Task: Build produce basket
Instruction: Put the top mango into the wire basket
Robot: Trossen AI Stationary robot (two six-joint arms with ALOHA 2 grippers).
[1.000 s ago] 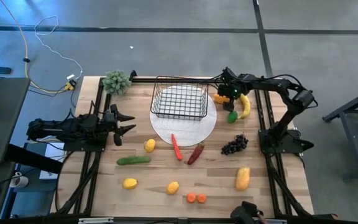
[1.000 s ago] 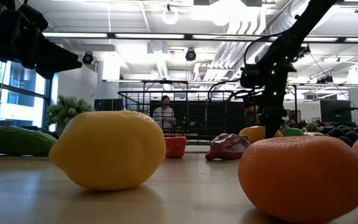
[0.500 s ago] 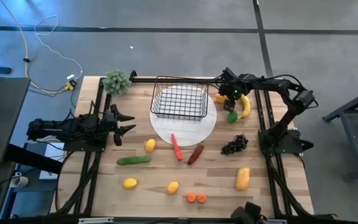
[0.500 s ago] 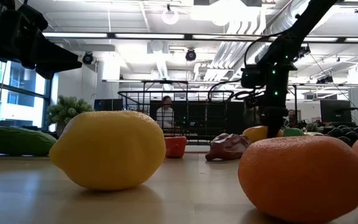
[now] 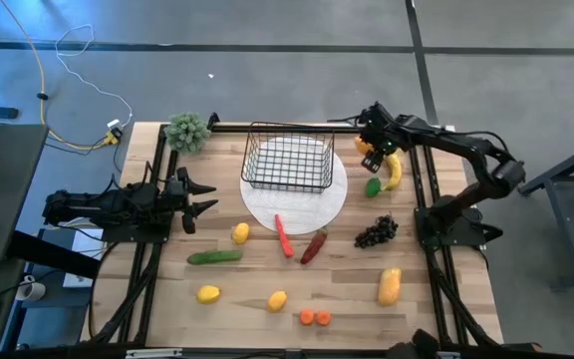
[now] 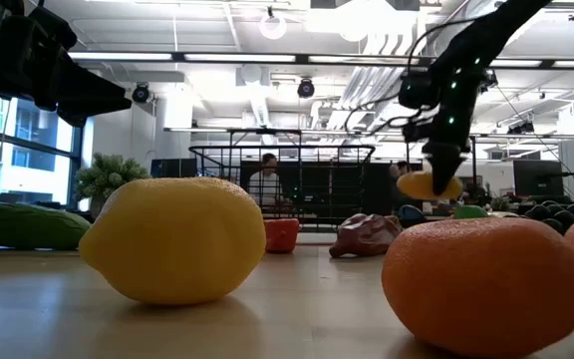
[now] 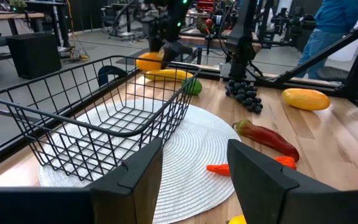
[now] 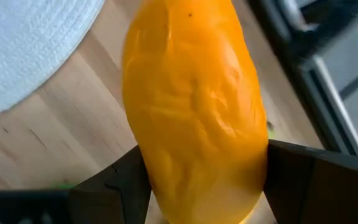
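The black wire-mesh basket (image 5: 287, 160) (image 7: 98, 118) stands on a round white mat (image 5: 297, 204). My right gripper (image 5: 372, 147) (image 6: 444, 160) hovers beyond the basket's right end, shut on an orange mango (image 8: 194, 106) (image 6: 429, 184). Below it on the table lie a yellow banana (image 5: 394, 170) and a small green fruit (image 5: 373, 185). Dark grapes (image 5: 376, 232), a second mango (image 5: 390, 285), red chillies (image 5: 314, 246), lemons (image 5: 240, 233), a cucumber (image 5: 214, 256) and whole oranges (image 5: 314, 317) lie on the near half. My left gripper (image 5: 202, 196) (image 7: 194, 174) waits open at the table's left side. My right gripper pinches the orange mango between its two fingers (image 8: 114, 180), which sit on opposite sides of its lower body (image 8: 229, 186). The fingers come from above, pointing down. The mango hangs below them, lifted clear of the table.
A green leafy bunch (image 5: 187, 131) sits at the far left corner. Black frame rails (image 5: 422, 189) run along the table's left and right sides. Bare wood lies between the mat and the left gripper.
My right gripper has risen from the table with the orange mango and shifted slightly toward the right. The mango, resting on the table a second ago, now hangs clear above the banana and green fruit. The left arm has kept still.
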